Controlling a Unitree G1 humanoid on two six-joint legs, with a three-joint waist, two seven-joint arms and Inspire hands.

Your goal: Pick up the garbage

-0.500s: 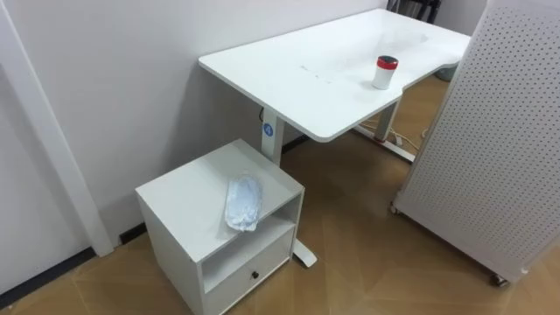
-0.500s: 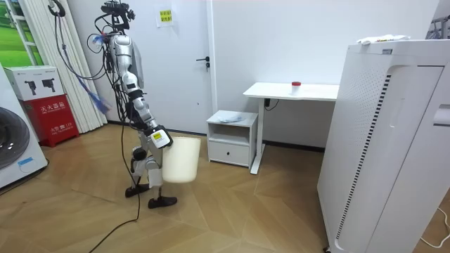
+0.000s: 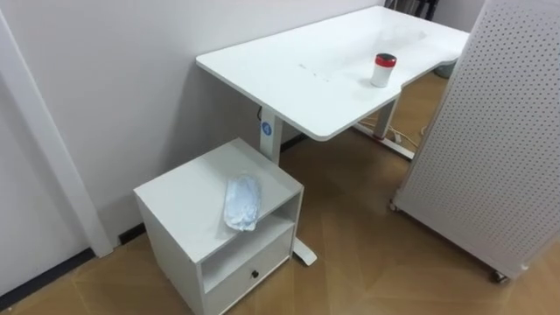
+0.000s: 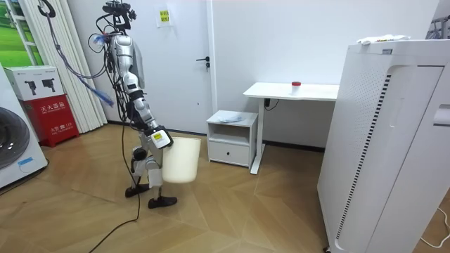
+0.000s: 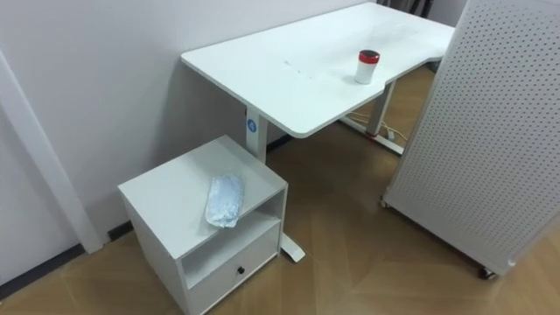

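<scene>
Since half a second ago the cabinet [image 3: 179,197] and desk [image 3: 289,74] sit slightly further left in the left eye view; the whole picture has shifted, so my head moved and the things did not. Left eye view: the garbage, a crumpled bag [image 3: 242,202], lies on the cabinet top close to its front edge, above the open shelf. A red-capped canister [image 3: 382,70] stands on the desk, beside a perforated panel [image 3: 490,131]. Room view: I stand on the wood floor, well apart from the cabinet and facing it. A pale bin [image 4: 181,160] hangs at my right hand [image 4: 157,138]; whether that hand is clamped on the rim I cannot tell. Right eye view: same layout, nothing touching the bag. Assessment: the pick has not begun and the approach comes first. Risks: a reach from here would fall short; the bin could strike the cabinet as I close in; the bag looks light and limp, so a clumsy touch could push it over the edge.
</scene>
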